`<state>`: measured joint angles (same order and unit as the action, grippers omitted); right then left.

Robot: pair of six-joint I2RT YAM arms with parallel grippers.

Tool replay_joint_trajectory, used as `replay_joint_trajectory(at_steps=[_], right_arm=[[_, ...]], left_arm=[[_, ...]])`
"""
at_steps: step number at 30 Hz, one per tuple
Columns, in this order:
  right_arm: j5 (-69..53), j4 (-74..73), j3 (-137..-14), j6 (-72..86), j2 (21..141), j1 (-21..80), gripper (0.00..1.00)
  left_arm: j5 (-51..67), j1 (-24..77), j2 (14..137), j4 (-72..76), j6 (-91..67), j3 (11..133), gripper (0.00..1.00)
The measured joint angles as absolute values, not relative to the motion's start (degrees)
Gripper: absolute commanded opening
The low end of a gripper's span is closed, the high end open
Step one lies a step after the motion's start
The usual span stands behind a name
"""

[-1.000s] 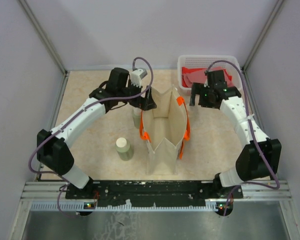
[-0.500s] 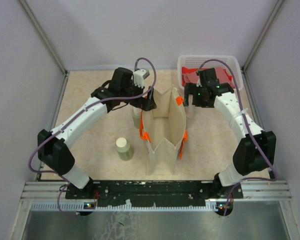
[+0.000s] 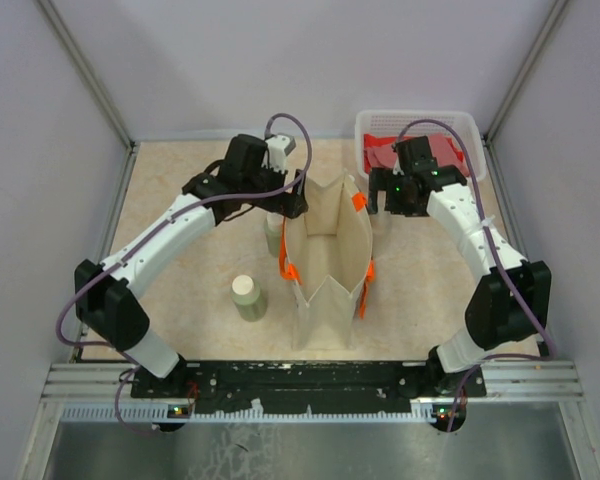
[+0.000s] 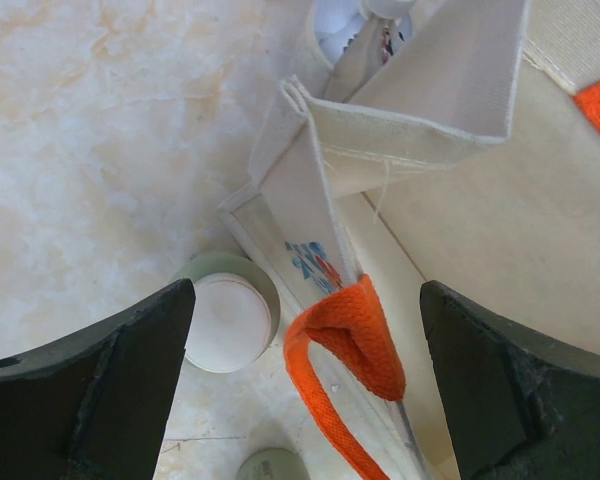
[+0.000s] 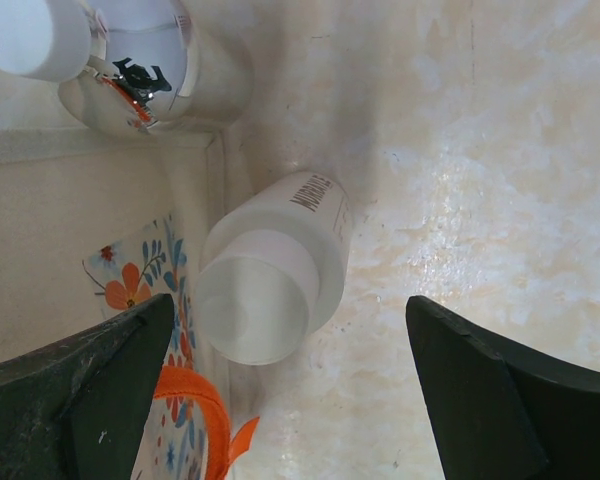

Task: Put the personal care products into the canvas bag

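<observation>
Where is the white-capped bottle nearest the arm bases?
Top view: the pale green cylindrical bottle stands left of the beige canvas bag, apart from it.

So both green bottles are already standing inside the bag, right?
No, they are standing outside it. In the top external view, one green bottle stands alone on the table. The other green bottle stands close beside the canvas bag. Both are on the left arm's side of the bag.
</observation>
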<state>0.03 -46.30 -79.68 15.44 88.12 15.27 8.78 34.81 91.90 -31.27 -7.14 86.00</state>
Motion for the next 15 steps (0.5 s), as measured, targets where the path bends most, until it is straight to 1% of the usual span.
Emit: replay_joint_trajectory(at_steps=[6,11,15], right_arm=[[0.89,-46.35,-79.7,15.05,88.16,15.29,0.99],[1.48,-46.76,-80.44,14.98,88.42,15.27,0.99],[1.87,-46.89,-81.36,14.96,88.64,15.29,0.99]], left_arm=[[3.86,34.79,88.86,-27.92,-9.3,83.85,1.0],[4.01,34.81,83.59,-24.21,-7.22,82.28,1.0],[4.32,34.81,83.29,-22.98,-5.61,82.85,1.0]])
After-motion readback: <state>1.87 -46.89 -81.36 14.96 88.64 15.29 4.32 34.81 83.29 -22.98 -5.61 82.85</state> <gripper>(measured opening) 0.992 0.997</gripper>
